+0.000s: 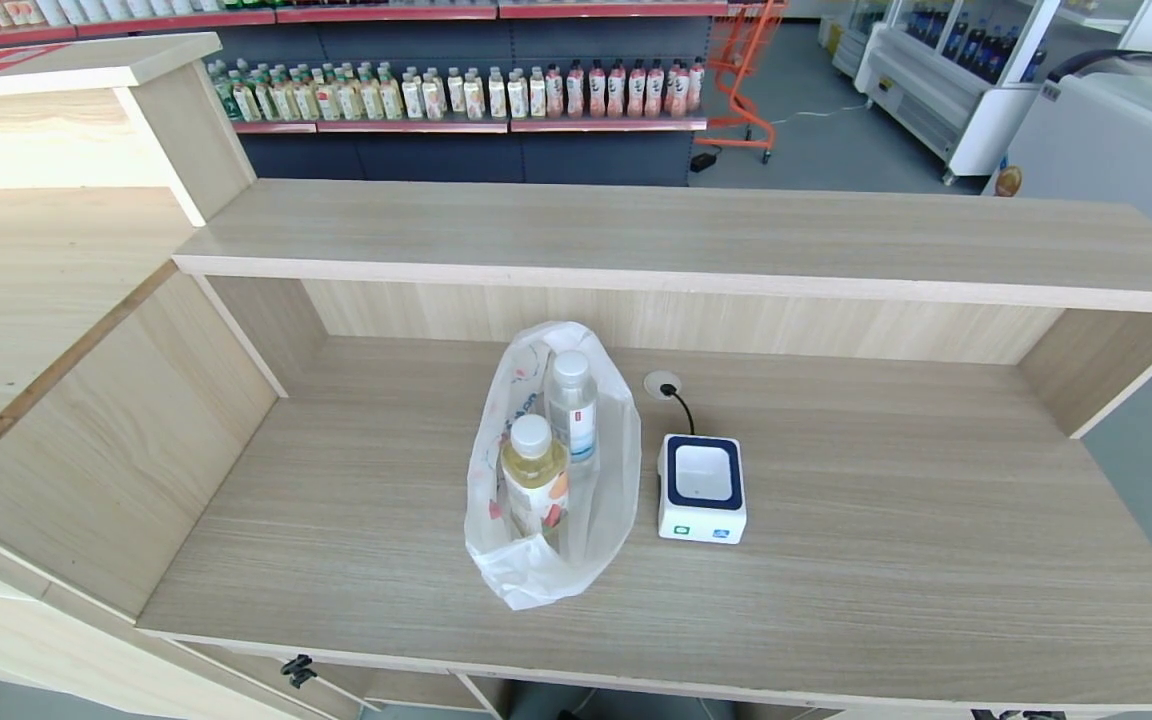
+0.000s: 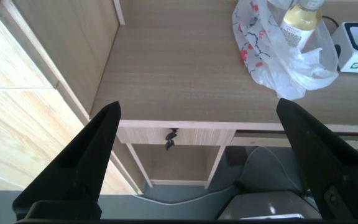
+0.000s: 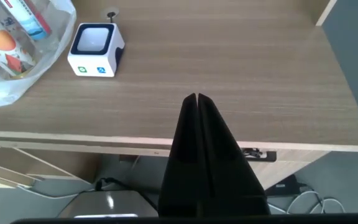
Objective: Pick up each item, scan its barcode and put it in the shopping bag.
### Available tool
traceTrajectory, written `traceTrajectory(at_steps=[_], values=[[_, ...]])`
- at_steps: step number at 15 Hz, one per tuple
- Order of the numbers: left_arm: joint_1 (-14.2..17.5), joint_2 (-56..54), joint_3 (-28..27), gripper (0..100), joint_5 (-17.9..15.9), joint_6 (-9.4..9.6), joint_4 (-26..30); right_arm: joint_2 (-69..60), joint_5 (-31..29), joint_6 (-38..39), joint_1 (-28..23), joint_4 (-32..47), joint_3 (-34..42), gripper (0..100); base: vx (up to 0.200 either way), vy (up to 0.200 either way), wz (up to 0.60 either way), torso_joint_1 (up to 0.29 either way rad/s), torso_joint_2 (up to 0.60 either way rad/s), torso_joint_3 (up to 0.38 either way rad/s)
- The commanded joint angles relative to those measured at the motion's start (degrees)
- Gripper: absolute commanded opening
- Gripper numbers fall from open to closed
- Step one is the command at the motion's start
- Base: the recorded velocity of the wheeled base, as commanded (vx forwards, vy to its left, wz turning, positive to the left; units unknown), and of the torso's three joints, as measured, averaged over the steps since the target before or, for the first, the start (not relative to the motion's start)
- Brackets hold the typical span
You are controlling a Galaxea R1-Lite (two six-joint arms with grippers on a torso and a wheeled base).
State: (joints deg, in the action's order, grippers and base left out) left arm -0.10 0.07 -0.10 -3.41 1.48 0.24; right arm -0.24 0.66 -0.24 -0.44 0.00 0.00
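Jaws on my left gripper (image 2: pixel 197 109) stand wide apart with nothing between them; those on my right gripper (image 3: pixel 196 99) are pressed together, also holding nothing. Both grippers hang on the near side of the counter (image 1: pixel 886 540), off its front edge.

I see the counter as a wide, pale wood top with a raised ledge along its far side and side walls at each end. Beyond it runs a shelf (image 1: pixel 456 125) lined with drinks.

On the counter, a little left of centre, the bag (image 1: pixel 526 580) stands open, translucent white with a coloured print on its left wall. Two bottles stand upright inside it: a clear bottle (image 1: pixel 573 405) toward the far side and a tea bottle (image 1: pixel 534 470) with yellow liquid nearer me, the two close together. Both have white caps.

Just to the right of the bag, apart from it, sits the scanner (image 1: pixel 702 487), a white box with a dark blue frame around its window. Its black cable (image 1: pixel 681 405) runs back to a round port (image 1: pixel 662 382) in the counter.
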Motion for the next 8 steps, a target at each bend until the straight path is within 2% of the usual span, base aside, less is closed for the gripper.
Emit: traceTrajectory(at_steps=[1,5,8], values=[[0.0,0.0,0.0,100,0.0,0.02,0.0,0.2,0.0,0.0,0.0,0.0,0.0,0,0.000,0.000,0.00,0.000,0.00,0.000],[0.0,0.5,0.0,100,0.0,0.11,0.0,0.2,0.0,0.0,0.0,0.0,0.0,0,0.000,0.000,0.00,0.000,0.00,0.000],[0.0,1.1,0.0,100,0.0,0.28,0.0,0.2,0.0,0.0,0.0,0.0,0.0,0,0.000,-0.200,0.00,0.005,0.00,0.004]])
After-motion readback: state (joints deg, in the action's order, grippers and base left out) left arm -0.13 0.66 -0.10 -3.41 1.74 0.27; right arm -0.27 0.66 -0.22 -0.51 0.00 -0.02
